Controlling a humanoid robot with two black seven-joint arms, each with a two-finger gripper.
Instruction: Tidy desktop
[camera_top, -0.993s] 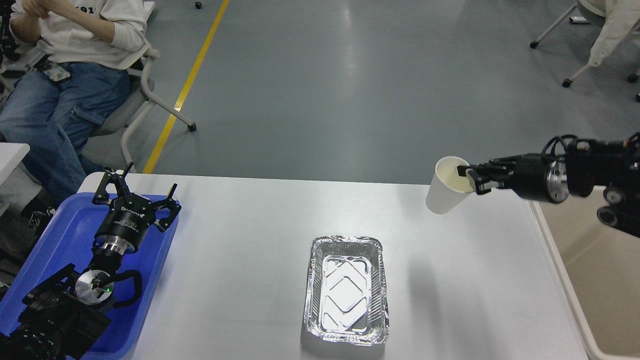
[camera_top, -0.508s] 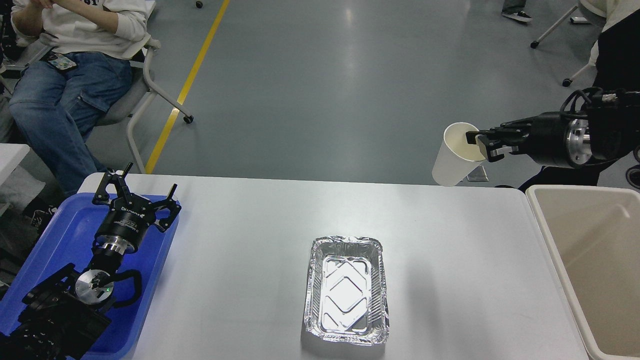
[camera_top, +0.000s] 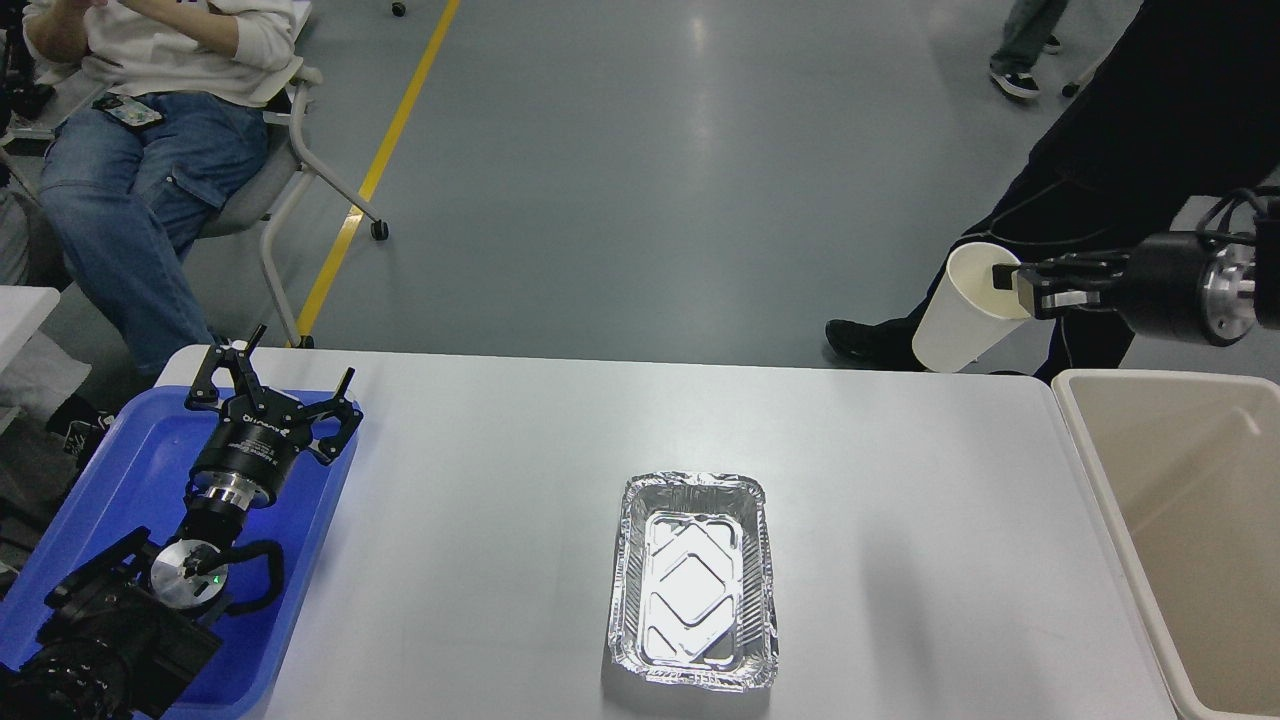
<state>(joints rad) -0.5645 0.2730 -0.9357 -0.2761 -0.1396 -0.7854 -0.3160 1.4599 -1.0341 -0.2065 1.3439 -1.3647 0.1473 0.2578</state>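
The desktop (camera_top: 500, 470) is a wide white-grey tabletop. A rectangular foil tray (camera_top: 694, 581) lies on it, a little right of centre near the front. My right gripper (camera_top: 1016, 280) is shut on the rim of a white paper cup (camera_top: 962, 312), one finger inside it, and holds it tilted in the air above the table's far right corner. My left gripper (camera_top: 272, 385) is open and empty above the blue tray (camera_top: 80, 520) at the left.
A beige bin (camera_top: 1180, 500) stands against the table's right edge, below and right of the cup. A seated person is at the far left. Another person in dark clothes stands behind the right arm.
My right gripper has raised the paper cup a little higher and carried it rightward toward the beige bin. The left arm has not moved. A person in dark clothes has come in behind.
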